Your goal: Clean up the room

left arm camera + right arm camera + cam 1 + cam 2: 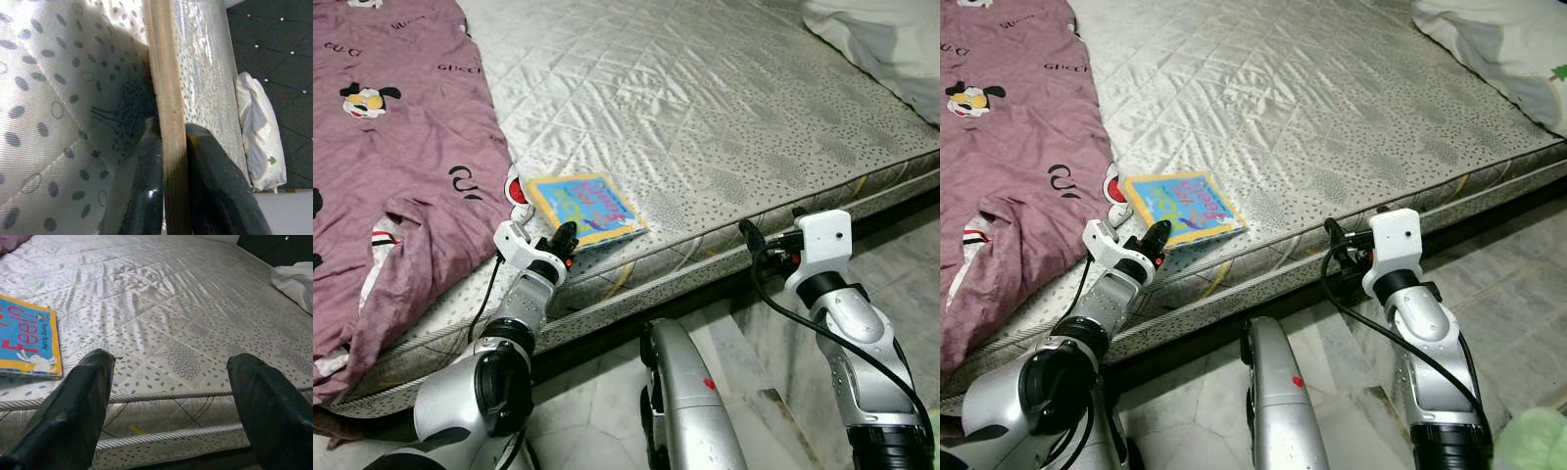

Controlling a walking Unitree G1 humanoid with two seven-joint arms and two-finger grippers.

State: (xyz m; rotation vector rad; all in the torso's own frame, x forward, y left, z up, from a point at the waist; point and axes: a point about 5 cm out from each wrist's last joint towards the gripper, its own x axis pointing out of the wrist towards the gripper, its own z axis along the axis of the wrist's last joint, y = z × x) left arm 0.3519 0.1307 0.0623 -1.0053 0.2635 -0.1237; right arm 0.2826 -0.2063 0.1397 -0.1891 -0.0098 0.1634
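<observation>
Currently I have the left gripper (566, 238) pinching the near edge of the book (583, 207), which is tilted up off the mattress (724, 117) beside the purple blanket (391, 166). My right gripper (1334, 235) hovers with fingers spread off the mattress edge, holding nothing. I judge the pickup step is in hand; next the book needs lifting clear without slipping from that thin edge grip.
</observation>
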